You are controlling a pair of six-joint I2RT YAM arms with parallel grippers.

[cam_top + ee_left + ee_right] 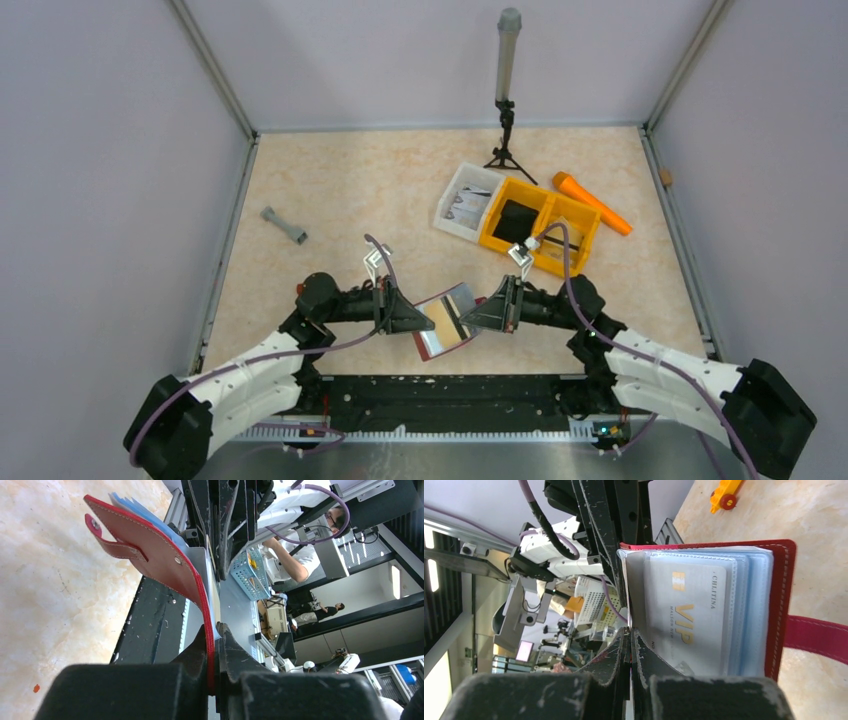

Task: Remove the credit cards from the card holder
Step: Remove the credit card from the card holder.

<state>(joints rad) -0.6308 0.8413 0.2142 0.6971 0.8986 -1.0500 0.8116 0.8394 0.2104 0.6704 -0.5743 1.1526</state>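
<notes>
1. The card holder (447,322) hangs open above the bench's (330,190) front edge, between the two arms.
2. The left pincer (214,632) is clamped on its red cover; the snap tab (107,537) sticks out free.
3. The right pincer (630,635) is pressed together at the edge of the clear sleeves (749,610); whether it pinches a sleeve or a card, I cannot tell.
4. A pale card (684,615) marked VIP sits in the front sleeve.
5. Further back, a yellow bin (495,238) has a black thing (515,220) in one compartment; the white tray (442,213) against it holds greyish bits.
</notes>
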